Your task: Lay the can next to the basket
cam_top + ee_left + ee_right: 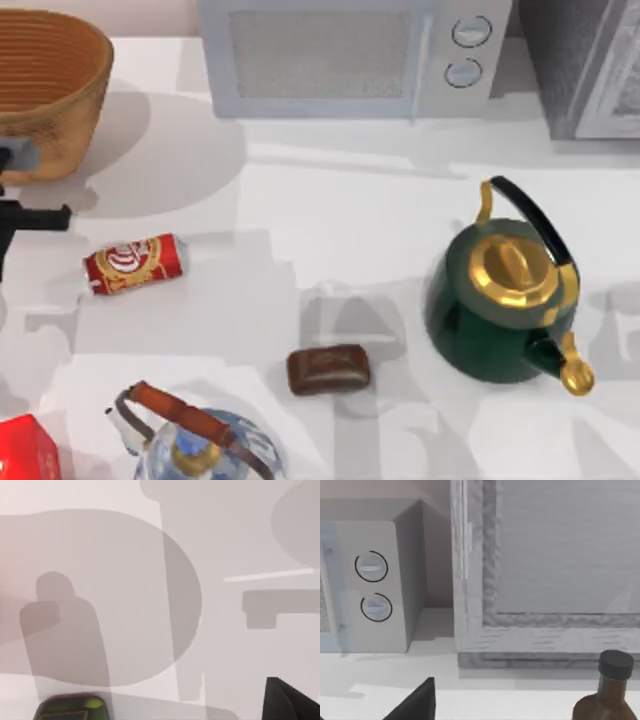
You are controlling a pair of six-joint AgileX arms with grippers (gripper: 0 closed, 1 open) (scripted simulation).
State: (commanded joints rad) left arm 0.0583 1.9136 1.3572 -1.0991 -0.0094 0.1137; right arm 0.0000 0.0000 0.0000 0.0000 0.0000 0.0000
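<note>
Nearest, along the front edge of the worktop (330, 220) in the top view, a red box (25, 452) is sitting at the left corner, and beside it a clear blue kettle (200, 450) with a brown handle is standing.

Further in, a brown bar-shaped object (329, 369) is lying near the middle. To its right, a dark green kettle (500, 310) with a gold lid and black handle is standing upright.

Item of the task: the can (135, 264) is lying on its side on the left part of the worktop, logo facing up, silver top pointing right. It is resting in front of the basket (50, 90), near it but not touching.

Left arm (25, 215): a black part is showing at the left edge of the top view, between can and basket, clear of the can. Whether its jaws are wide or narrow, I cannot tell.

Farther back, the basket is occupying the rear left corner. A pale microwave (350, 55) with two round dials is standing along the back middle, and a grey framed appliance (590, 65) is standing at the rear right.

In the right wrist view, a brown bottle (602, 695) with a black cap is standing before that grey frame. The state of the right jaws cannot be told.
</note>
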